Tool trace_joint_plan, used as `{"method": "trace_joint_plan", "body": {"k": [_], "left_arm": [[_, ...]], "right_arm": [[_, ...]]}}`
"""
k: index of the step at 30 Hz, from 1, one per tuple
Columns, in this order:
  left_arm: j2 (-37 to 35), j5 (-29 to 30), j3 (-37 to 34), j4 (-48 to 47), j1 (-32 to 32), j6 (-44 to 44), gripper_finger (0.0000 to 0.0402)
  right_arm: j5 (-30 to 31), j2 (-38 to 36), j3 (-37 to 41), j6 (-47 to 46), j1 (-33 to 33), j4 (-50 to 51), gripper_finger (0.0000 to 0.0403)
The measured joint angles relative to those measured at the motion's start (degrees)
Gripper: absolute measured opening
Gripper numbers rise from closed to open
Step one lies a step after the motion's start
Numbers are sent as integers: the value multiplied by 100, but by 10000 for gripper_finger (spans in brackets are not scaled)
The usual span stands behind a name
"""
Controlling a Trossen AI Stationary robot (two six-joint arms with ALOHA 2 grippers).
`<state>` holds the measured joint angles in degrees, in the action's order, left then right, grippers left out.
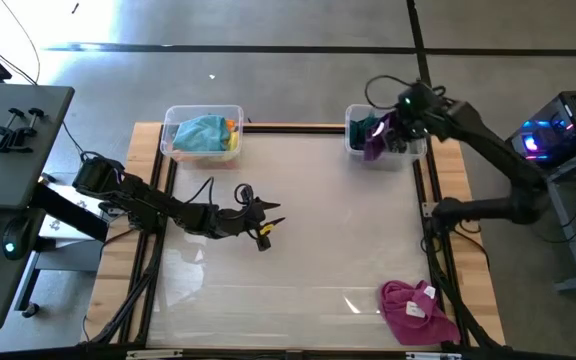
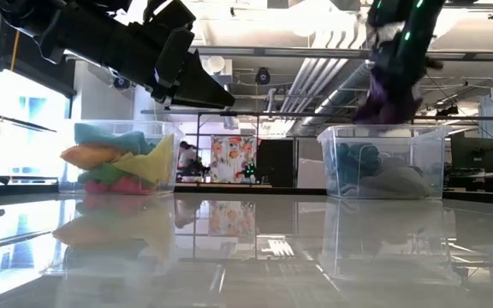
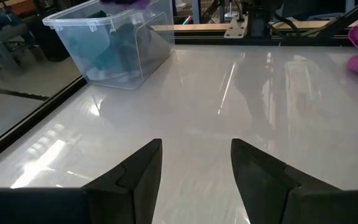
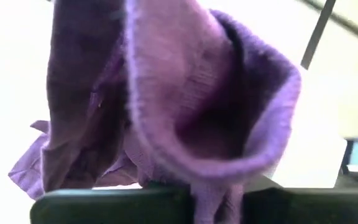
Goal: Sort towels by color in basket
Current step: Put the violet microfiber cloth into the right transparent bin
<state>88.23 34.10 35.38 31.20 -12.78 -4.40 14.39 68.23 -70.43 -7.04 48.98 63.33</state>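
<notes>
We see the right gripper pressed tight on the purple towel, which hangs from its jaws over the right bin at the far right corner of the table. In the right wrist view the purple cloth fills the middle of the picture, bunched and folded just ahead of the fingers. From table height the towel dangles just above the bin's rim, and whether its lowest fold touches the cloths inside we cannot tell. Inside that clear bin lie a dark teal towel and a grey one.

The left gripper hovers over the middle left of the table, its fingers spread apart with nothing between them, only bare table surface ahead.

Outward from there, the left bin stands at the far left corner. It holds a light blue towel on top, with yellow showing at its right edge; from the low view we also make out orange, green and pink in the pile.

The magenta towel lies crumpled on the table at the near right corner, well apart from both bins and both grippers.
</notes>
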Motion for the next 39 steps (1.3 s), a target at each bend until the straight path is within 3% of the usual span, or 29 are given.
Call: {"method": "trace_joint_plan", "body": {"k": [8, 13, 18, 24, 29, 39], "left_arm": [[0, -1, 0, -3, 0, 4, 179], [0, -1, 0, -7, 0, -2, 179], [0, -1, -2, -7, 0, -4, 179], [0, -1, -2, -9, 0, -4, 179], [2, -5, -4, -9, 0, -61, 179], [181, -4, -7, 4, 4, -144, 179]], "right_arm": [[-264, 1001, -63, 972, 773, -50, 83], [-343, 1029, -211, 915, 840, 83, 141], [-344, 824, -541, 705, 736, 273, 159], [-369, 527, -610, 582, 506, 113, 158], [704, 625, -180, 315, 512, -430, 126], [127, 1303, 922, 487, 510, -1716, 39]]}}
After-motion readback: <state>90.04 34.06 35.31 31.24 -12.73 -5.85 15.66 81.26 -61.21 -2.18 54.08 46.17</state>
